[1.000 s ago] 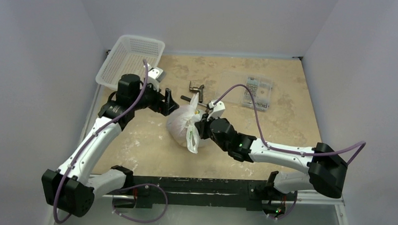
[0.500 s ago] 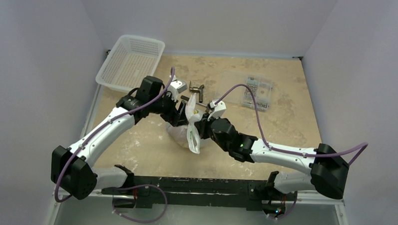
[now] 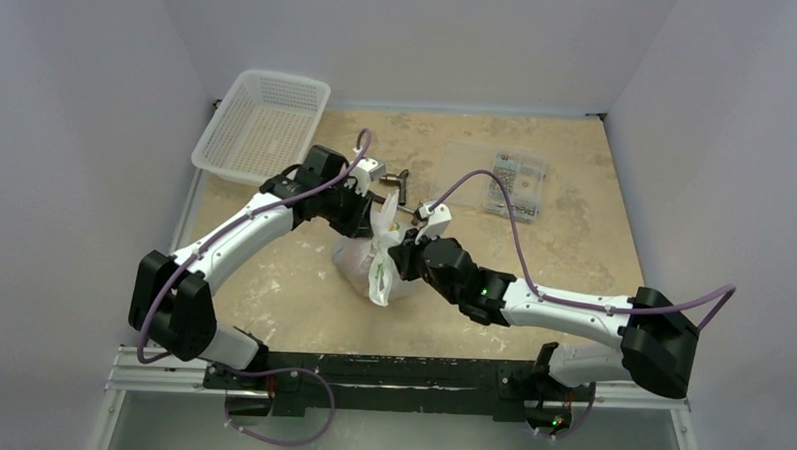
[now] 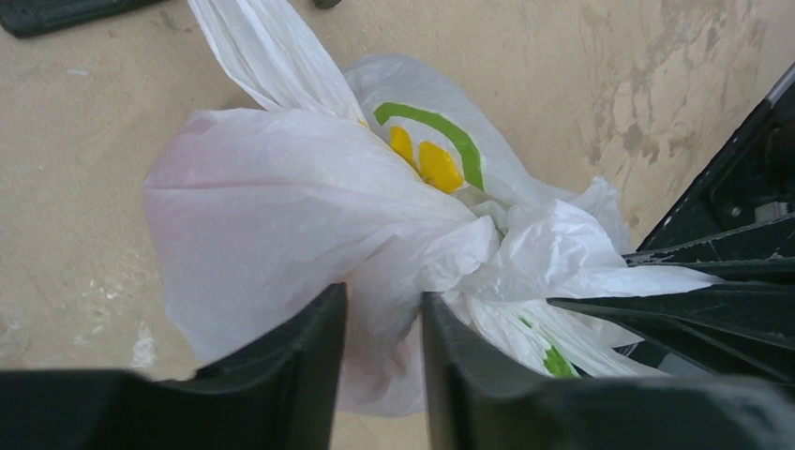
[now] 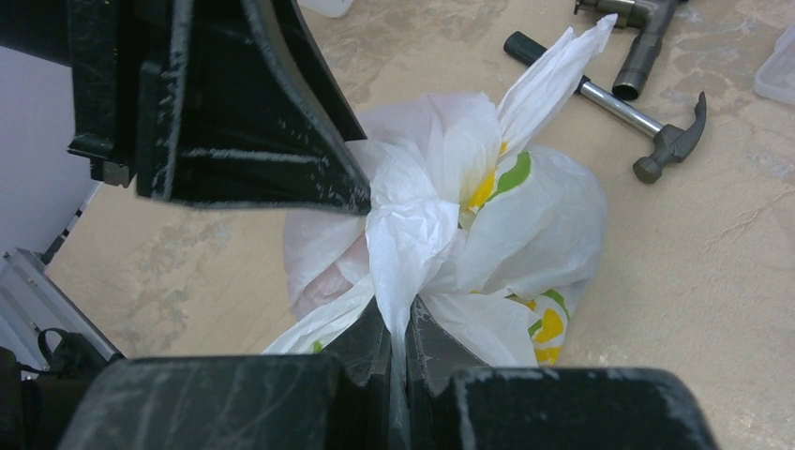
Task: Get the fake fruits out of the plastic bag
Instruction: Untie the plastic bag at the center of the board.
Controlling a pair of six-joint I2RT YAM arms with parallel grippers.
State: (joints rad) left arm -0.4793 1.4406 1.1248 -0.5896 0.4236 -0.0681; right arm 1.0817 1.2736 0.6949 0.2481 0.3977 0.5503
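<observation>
The plastic bag (image 3: 373,262), white with yellow-green marks, sits bunched mid-table between both arms. It fills the left wrist view (image 4: 281,206) and the right wrist view (image 5: 525,216). The fake fruits are hidden inside; only a faint pink tint shows through the film. My left gripper (image 3: 372,216) is at the bag's far top, and its narrow-set jaws (image 4: 382,295) are closing on a fold of film. My right gripper (image 3: 405,257) is at the bag's right side, shut tight (image 5: 405,314) on the twisted neck. The left gripper's fingers (image 5: 281,141) show touching the bag from the upper left.
A small black hammer (image 3: 398,185) lies just behind the bag, also in the right wrist view (image 5: 619,103), with a grey metal tool (image 5: 642,42) beyond it. A white mesh basket (image 3: 263,125) stands at the back left. A clear flat box (image 3: 511,184) lies at the back right.
</observation>
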